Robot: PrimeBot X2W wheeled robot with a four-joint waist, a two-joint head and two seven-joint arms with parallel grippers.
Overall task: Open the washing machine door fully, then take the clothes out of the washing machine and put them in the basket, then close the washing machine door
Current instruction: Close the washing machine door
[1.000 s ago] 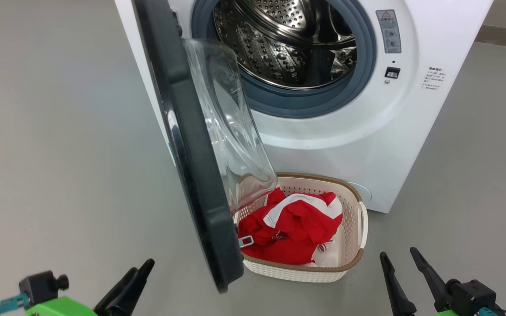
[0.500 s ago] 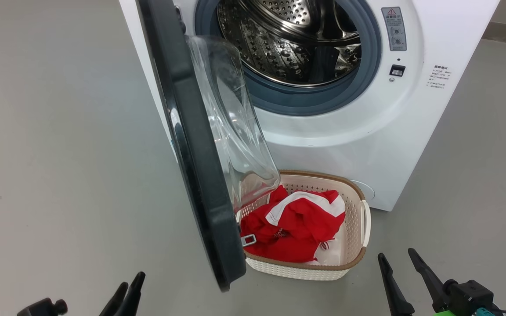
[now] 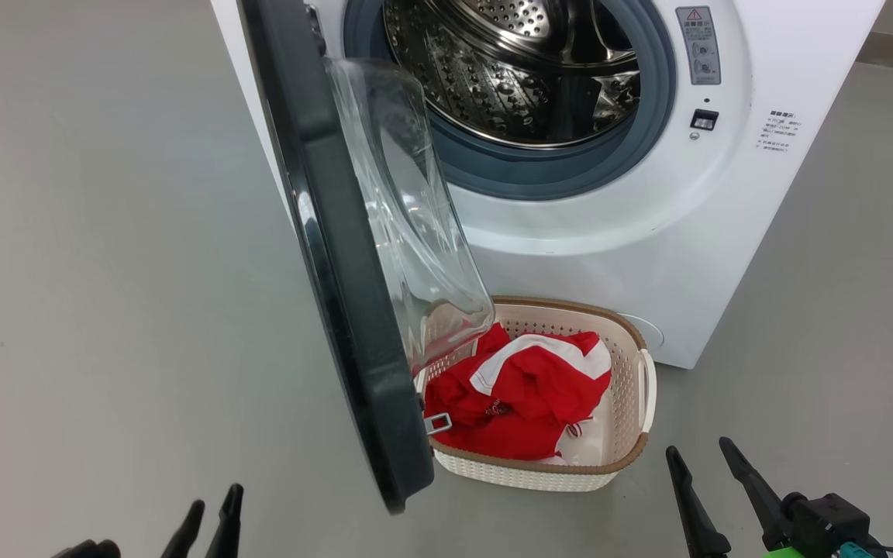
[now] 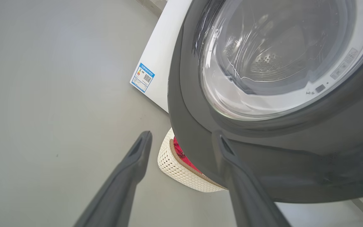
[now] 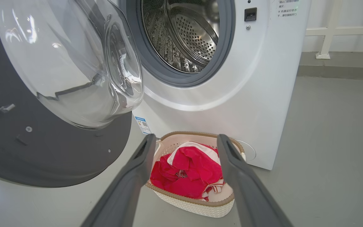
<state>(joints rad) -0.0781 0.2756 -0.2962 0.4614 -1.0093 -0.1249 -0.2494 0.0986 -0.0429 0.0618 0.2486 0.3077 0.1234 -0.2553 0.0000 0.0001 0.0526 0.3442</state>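
Clothes (image 3: 528, 387) lay in the basket (image 3: 626, 411), washing machine door (image 3: 338, 310) open.
I had left gripper (image 3: 217, 497) and right gripper (image 3: 698, 446) spread, empty.

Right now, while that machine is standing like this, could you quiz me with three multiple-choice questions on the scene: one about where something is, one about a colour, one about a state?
1. Where are the clothes?
A. in the drum
B. in the basket
C. on the floor

2. What colour is the basket's rim?
A. brown
B. blue
C. green

3. How is the washing machine door?
A. shut
B. open
C. taken off

Answers:
1. B: the red and white garments lie bunched inside the basket, and the part of the drum in view is bare steel.
2. A: a brown woven-look band runs round the top of its cream perforated sides.
3. B: the door stands swung out, leaving the drum opening exposed.
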